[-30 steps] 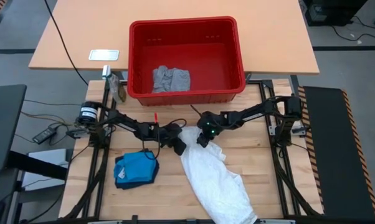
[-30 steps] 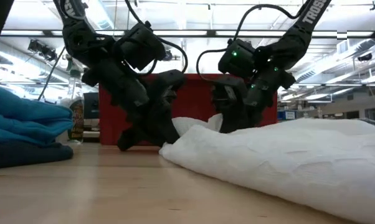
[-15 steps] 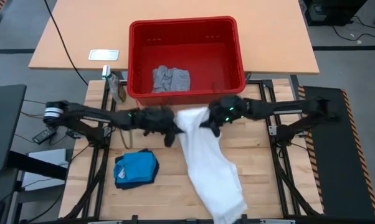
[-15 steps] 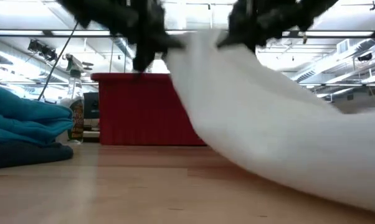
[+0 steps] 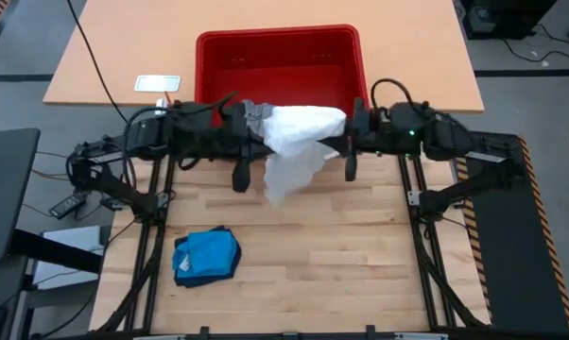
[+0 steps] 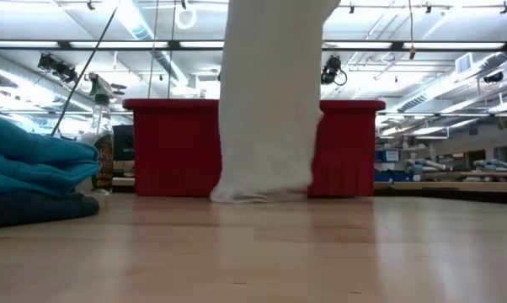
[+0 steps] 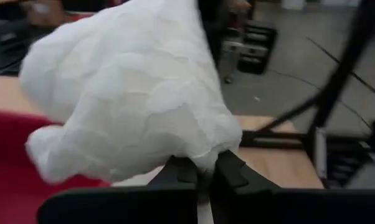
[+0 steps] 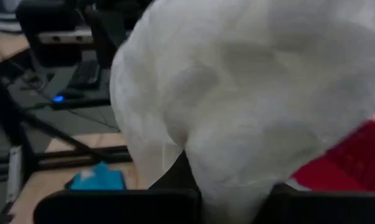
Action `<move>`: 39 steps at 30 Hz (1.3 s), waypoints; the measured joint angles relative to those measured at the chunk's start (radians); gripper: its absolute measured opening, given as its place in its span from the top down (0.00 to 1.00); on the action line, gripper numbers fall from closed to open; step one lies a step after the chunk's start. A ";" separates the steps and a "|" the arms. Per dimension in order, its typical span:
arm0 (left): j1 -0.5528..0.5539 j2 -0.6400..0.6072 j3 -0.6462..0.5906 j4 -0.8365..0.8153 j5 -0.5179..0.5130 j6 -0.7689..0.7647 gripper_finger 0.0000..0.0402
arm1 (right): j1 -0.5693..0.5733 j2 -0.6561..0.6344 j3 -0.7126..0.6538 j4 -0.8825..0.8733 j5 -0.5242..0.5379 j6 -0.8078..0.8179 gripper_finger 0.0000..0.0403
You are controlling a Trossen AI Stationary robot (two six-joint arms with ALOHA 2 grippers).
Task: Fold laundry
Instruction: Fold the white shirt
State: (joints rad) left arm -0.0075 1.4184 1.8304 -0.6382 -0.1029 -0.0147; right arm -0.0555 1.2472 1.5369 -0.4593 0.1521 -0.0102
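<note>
Both arms are up at the far side of the counter [image 5: 360, 255], in front of the red basket [image 5: 266, 57], with the white garment [image 5: 299, 142] strung between them. Left gripper [image 5: 254, 139] sits at the garment's left end, jaws closed on a bunch of the white cloth; the left wrist view shows the two fingers [image 7: 228, 169] pinched together with fabric billowing out right above them. Right gripper [image 5: 349, 135] is at the garment's right end, jaws also closed on the white cloth; in the right wrist view the fabric fills most of the frame and runs down between the fingers. The garment is lifted off the counter: top edge spans gripper to gripper over the basket's near wall, the rest hangs down as a narrow column, and in the low view its bottom hem [image 6: 258, 192] just touches the wood in front of the basket. Light grey garment [image 5: 250, 111] lies inside the basket, mostly hidden behind the left arm and the white cloth. Bright blue garment [image 5: 209, 253] is folded on the near left of the counter, stacked on the dark navy one [image 6: 34, 208], well apart from both grippers.
</note>
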 joint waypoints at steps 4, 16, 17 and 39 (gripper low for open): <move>-0.097 0.091 0.075 -0.065 0.003 0.003 0.98 | 0.109 0.020 0.033 -0.152 0.038 0.113 0.92; -0.266 0.415 0.073 -0.399 0.076 -0.523 0.95 | 0.426 0.066 -0.402 -0.111 -0.081 0.866 0.92; -0.266 0.418 0.073 -0.401 0.085 -0.555 0.96 | 0.441 0.064 -0.434 -0.060 -0.086 0.900 0.92; 0.033 0.480 -0.385 -0.008 -0.018 -0.576 0.94 | 0.008 0.068 -0.988 0.455 -0.157 0.748 0.81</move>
State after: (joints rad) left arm 0.0253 1.8988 1.4453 -0.6464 -0.1207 -0.5911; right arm -0.0478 1.3148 0.5492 -0.0040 -0.0050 0.7373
